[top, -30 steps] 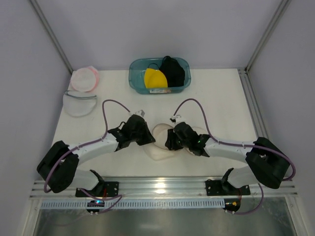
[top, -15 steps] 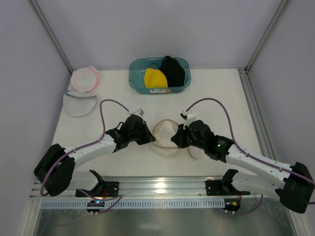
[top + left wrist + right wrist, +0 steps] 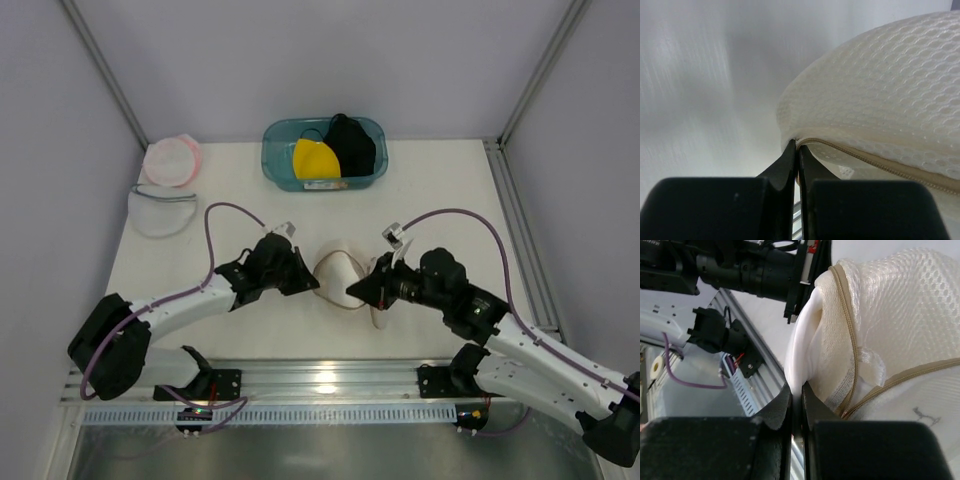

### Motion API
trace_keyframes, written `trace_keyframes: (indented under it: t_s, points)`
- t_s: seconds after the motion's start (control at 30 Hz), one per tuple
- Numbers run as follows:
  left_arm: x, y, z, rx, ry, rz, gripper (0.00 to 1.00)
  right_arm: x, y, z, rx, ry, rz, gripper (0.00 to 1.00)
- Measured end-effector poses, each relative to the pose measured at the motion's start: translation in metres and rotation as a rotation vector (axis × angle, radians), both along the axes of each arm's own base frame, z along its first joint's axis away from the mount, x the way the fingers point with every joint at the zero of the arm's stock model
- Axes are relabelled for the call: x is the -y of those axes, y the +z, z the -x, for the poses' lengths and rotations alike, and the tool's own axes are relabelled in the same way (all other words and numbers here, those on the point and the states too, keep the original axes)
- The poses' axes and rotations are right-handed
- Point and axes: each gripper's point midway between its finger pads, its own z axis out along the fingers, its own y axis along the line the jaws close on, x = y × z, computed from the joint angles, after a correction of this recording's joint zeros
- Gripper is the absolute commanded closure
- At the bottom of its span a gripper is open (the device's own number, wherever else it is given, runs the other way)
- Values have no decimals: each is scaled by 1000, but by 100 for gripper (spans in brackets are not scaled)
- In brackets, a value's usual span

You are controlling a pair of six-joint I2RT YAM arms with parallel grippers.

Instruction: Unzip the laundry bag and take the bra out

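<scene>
**Bag pinned at one edge while the bra is drawn out the other**

At the centre of the overhead frame, the laundry bag point(image 3: 335, 272) sits on the desk point(image 3: 450, 200) between the two arms. The left claw point(image 3: 797, 155) is clenched on the bag's rim just where the tan zipper point(image 3: 880, 162) begins, most likely to anchor the pouch so it does not slide. The right claw point(image 3: 796, 392) is clamped on a smooth white edge, which I take to be the bra point(image 3: 805, 347), poking out of the gaping zipper opening; pulling against the anchored side should free it.

In the overhead view, the bra shows only as a pale patch below the right claw, at centre-right, mostly covered by the wrist. How much of it remains inside the mesh cannot be told. The zipper pull is not visible in any view. The teal bin point(image 3: 275, 165) at upper centre holds a yellow and a black garment.
</scene>
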Motion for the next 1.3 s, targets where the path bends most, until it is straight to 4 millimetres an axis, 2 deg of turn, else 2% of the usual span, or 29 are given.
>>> trace_keyframes:
  t_s: [0.33,0.63,0.73,0.87,0.93,1.0,1.1,1.2,1.3]
  points:
    - [-4,1,4,-11,0,-11,100,-24,-6,38,-110,222,-207,96]
    - [1,4,11,-23,-30,8,100,-29,9,61,-136,353,-351,96]
    - [3,6,13,-27,-42,18,100,-28,19,71,-128,413,-398,96]
    - [-3,2,6,-14,-7,-9,100,-19,51,100,-56,565,-481,96]
    - [-6,0,3,-12,7,-18,100,-14,63,109,-7,598,-485,96]
    - [-7,-2,1,-11,14,-25,100,-12,75,109,44,589,-472,96]
    - [-7,-2,1,-10,18,-28,100,-12,91,95,106,506,-441,96]
    - [-8,-2,0,-8,21,-30,100,-11,99,70,144,363,-386,96]
    - [-8,-2,0,-8,22,-31,100,-5,89,38,127,170,-292,96]
